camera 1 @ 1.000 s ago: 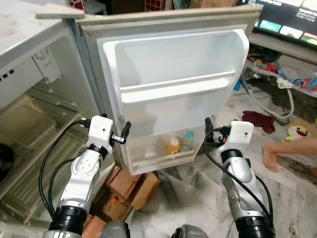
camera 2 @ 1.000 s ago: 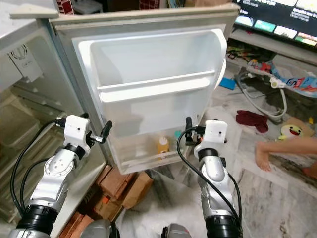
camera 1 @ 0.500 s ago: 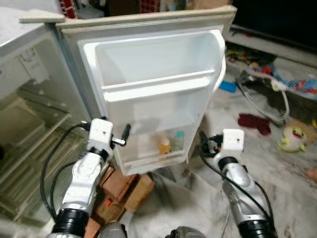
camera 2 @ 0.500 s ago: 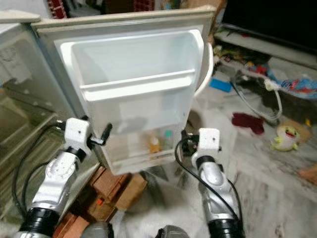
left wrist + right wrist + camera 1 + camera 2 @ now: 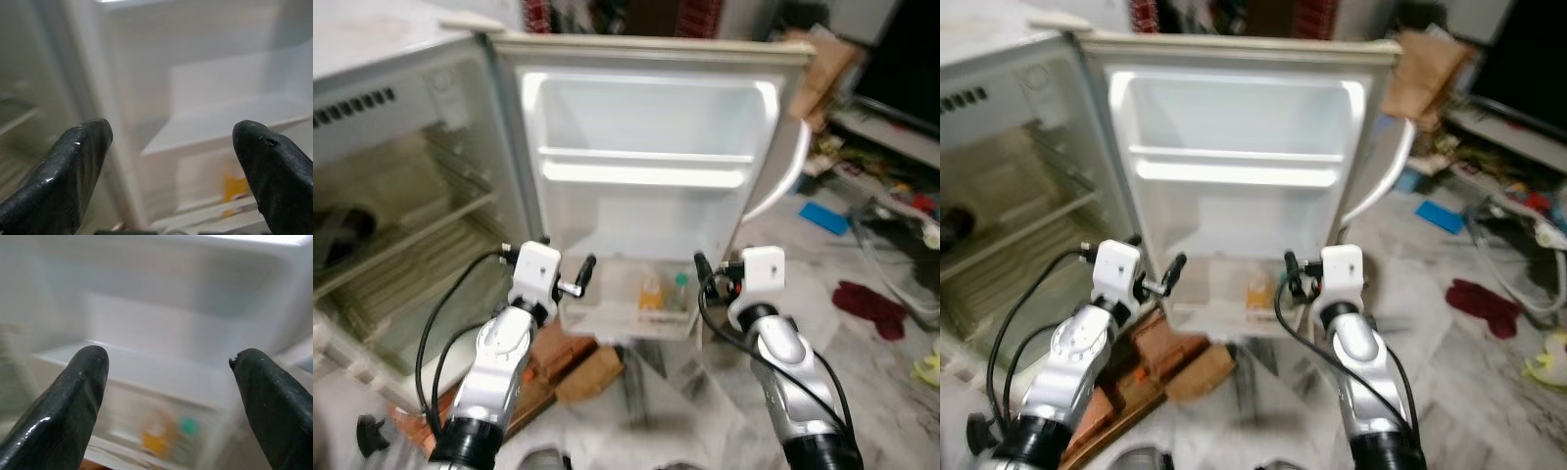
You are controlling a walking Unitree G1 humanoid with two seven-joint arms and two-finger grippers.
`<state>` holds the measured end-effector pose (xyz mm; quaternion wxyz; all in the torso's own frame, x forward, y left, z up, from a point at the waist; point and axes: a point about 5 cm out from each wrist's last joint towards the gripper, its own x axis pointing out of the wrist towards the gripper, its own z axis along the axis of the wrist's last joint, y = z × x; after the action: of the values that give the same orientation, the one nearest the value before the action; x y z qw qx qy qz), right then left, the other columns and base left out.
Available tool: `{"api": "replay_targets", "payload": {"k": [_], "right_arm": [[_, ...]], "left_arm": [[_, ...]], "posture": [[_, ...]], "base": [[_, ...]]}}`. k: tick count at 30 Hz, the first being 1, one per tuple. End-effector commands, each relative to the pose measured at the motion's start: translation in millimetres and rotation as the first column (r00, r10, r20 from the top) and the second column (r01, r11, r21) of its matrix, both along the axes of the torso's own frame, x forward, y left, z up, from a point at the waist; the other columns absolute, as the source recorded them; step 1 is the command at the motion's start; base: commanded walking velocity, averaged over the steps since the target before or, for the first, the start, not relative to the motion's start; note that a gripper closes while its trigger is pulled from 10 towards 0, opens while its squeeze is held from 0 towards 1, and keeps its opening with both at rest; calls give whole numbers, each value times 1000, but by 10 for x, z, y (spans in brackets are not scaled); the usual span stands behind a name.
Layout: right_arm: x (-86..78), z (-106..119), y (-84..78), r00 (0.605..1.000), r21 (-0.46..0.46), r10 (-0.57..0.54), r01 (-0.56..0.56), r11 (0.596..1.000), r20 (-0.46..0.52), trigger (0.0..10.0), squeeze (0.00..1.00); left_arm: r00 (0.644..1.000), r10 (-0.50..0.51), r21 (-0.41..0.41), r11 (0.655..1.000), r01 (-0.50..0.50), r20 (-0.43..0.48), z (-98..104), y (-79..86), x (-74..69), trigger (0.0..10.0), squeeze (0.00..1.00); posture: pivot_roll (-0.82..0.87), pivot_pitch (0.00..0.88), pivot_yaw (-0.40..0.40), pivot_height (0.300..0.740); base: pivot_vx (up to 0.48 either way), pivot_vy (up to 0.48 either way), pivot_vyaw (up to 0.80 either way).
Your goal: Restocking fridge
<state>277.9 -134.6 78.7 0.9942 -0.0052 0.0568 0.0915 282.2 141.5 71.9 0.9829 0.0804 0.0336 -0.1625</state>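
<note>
Centre frame, between the left end effector (image 5: 590, 264) and right end effector (image 5: 698, 262), both with fingers apart and empty, the fridge door (image 5: 646, 127) stands open; an orange bottle (image 5: 651, 291) and green-capped bottle (image 5: 678, 290) sit in its bottom shelf. Bricks (image 5: 543, 352) lie lower left.

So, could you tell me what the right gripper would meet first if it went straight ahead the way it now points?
Probably the open fridge door: the right gripper, fingers open, faces the door's lower shelf holding the orange bottle. Depth is unclear through the blur.
</note>
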Motion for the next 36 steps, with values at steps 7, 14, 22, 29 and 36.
{"api": "replay_targets", "payload": {"k": [7,14,22,29,36], "right_arm": [[17,170,-55,994,8,2,-3,1000,108,10000,0],[43,246,-44,989,0,14,-14,1000,150,10000,0],[57,251,-46,987,-7,34,-33,999,155,10000,0],[-2,163,62,989,28,115,-118,993,98,10000,0],[-114,106,160,948,80,316,-317,945,33,10000,0]], "left_arm": [[1000,-17,4,1000,17,15,28,-47,34,10000,0],[1000,-13,6,1000,13,14,25,-41,46,10000,0],[1000,-14,6,1000,13,13,13,-57,44,10000,0],[1000,-17,5,1000,17,10,10,-62,36,10000,0],[1000,-15,-23,1000,15,-9,-14,-19,-20,10000,0]], "posture": [[-51,0,-49,740],[-50,0,-51,740],[-50,0,-54,740],[-51,0,-55,740],[-49,0,-52,740]], "base": [[0,-451,773],[232,-395,754],[277,-389,723],[236,-377,288],[0,0,0]]}}
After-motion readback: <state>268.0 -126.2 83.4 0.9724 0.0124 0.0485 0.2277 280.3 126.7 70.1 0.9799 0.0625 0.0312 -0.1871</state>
